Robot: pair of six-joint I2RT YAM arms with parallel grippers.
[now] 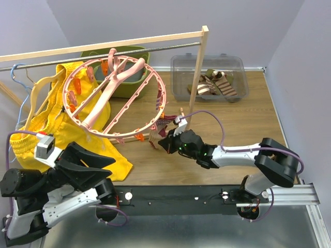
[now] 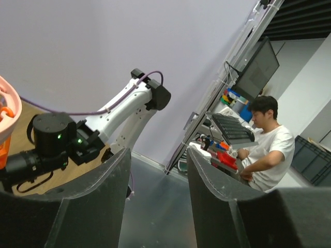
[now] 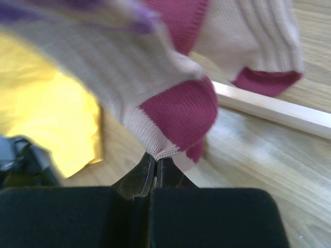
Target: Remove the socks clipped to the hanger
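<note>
Right gripper (image 3: 155, 161) pinched on sock (image 3: 176, 108) toe, left gripper (image 2: 158, 181) apart — wooden table (image 1: 248, 129), lilac walls (image 1: 155, 15)

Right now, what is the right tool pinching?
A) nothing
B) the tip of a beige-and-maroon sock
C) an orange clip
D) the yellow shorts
B: the right wrist view shows the right tool shut on the tip of the beige-and-maroon sock.

The hanger (image 1: 116, 98) hangs from the rail (image 1: 51, 61), shorts (image 1: 57, 129) to its left, a bin (image 1: 142, 56) behind it, 2 socks (image 1: 164, 125) under its right rim. Behind the post (image 1: 198, 72), socks (image 1: 212, 85) lie in a tub (image 1: 240, 64)
</note>
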